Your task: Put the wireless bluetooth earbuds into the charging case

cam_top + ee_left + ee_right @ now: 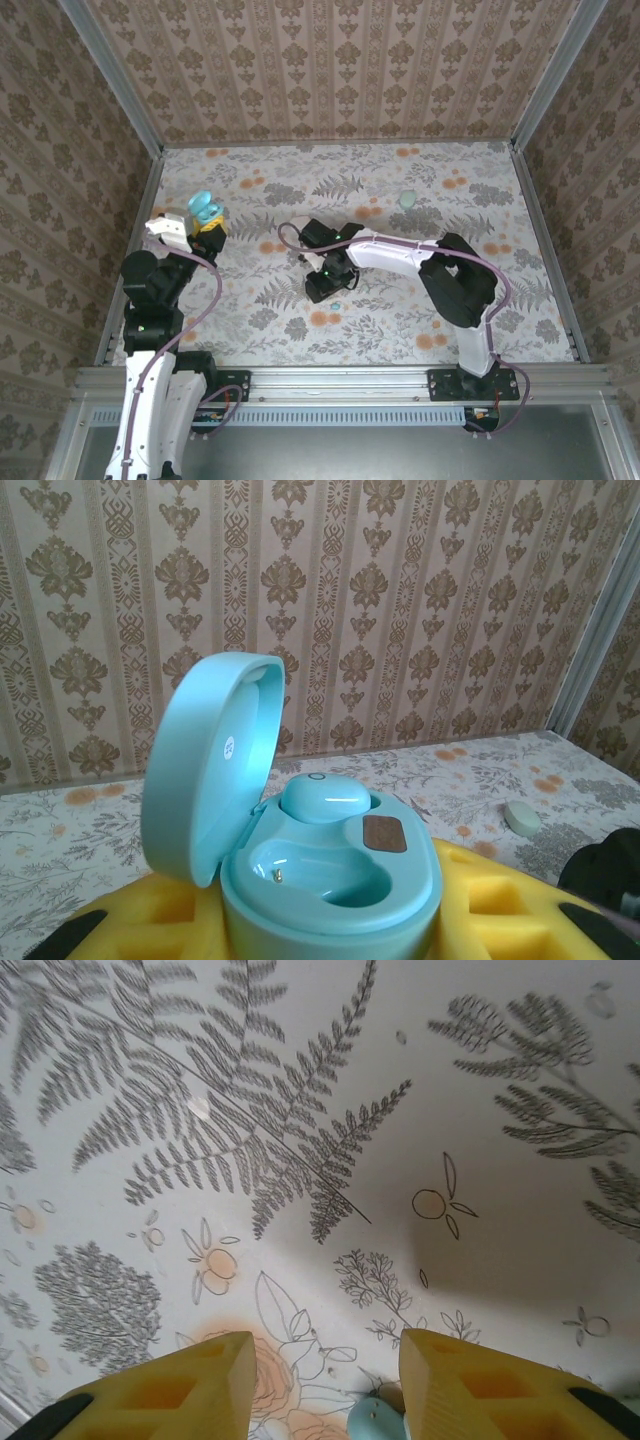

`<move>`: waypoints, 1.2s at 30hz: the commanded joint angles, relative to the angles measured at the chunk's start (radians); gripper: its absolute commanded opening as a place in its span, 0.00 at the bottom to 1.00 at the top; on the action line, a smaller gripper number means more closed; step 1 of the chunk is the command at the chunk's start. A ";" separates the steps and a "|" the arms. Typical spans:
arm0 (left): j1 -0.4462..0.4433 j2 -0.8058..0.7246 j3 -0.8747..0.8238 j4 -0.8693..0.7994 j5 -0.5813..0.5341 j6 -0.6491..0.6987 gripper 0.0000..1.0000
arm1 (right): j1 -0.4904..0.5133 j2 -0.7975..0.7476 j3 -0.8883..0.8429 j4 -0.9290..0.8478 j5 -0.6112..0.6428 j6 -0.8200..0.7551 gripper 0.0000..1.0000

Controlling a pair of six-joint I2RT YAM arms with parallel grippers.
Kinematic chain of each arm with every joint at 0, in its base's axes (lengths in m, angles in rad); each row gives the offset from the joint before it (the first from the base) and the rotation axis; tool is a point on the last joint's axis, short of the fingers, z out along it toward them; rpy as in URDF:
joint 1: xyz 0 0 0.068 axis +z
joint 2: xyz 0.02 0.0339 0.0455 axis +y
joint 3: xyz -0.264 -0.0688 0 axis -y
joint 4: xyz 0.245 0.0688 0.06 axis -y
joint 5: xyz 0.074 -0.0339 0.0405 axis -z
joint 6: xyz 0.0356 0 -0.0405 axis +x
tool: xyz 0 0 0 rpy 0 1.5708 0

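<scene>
Nearest the bases, the right gripper (pixel 327 290) pointed down at the table (pixel 480 200), its yellow fingers (pixel 170 1390) standing apart with nothing clamped between them. A teal bud (pixel 378 1422) lay on the flowered cloth in that gap, closer to the right-hand finger than the left; from above it showed as a small teal dot (pixel 337 305) just at the tips. We judged the jaws were spread like this so the bud could sit between them, either for a pick or after a release; which, we could not tell. Further out on the left, the left gripper (pixel 208 232) was closed on the case (pixel 330 900), one finger on each flank, holding it off the table with the opening up. That pose made sense to us: the lid (pixel 205 760) stood hinged back to one side, leaving the wells reachable from above. A second bud (pixel 325 798) already sat in the far well, while the near well (pixel 315 872) was empty, its contact pin bare, so roughly half the job looked done. Farthest off, a pale green pebble (pixel 408 199) lay well apart; bud or case, we could not tell.
</scene>
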 commanded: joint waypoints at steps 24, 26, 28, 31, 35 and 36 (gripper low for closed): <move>-0.001 0.010 0.022 0.051 0.021 -0.023 0.35 | -0.002 -0.019 -0.035 -0.160 -0.007 -0.114 0.42; 0.000 0.011 0.022 0.052 0.019 -0.022 0.35 | -0.001 -0.022 -0.037 -0.164 0.011 -0.105 0.40; 0.000 0.015 0.022 0.054 0.019 -0.024 0.35 | -0.002 -0.022 -0.037 -0.166 0.027 -0.096 0.39; -0.001 0.017 0.021 0.062 0.020 -0.028 0.35 | -0.001 -0.022 -0.043 -0.152 0.043 -0.084 0.38; -0.004 0.022 0.022 0.067 0.021 -0.033 0.35 | -0.001 -0.009 -0.038 -0.129 0.052 -0.058 0.36; -0.003 0.024 0.022 0.067 0.019 -0.032 0.35 | -0.002 -0.005 -0.033 -0.125 0.059 -0.046 0.36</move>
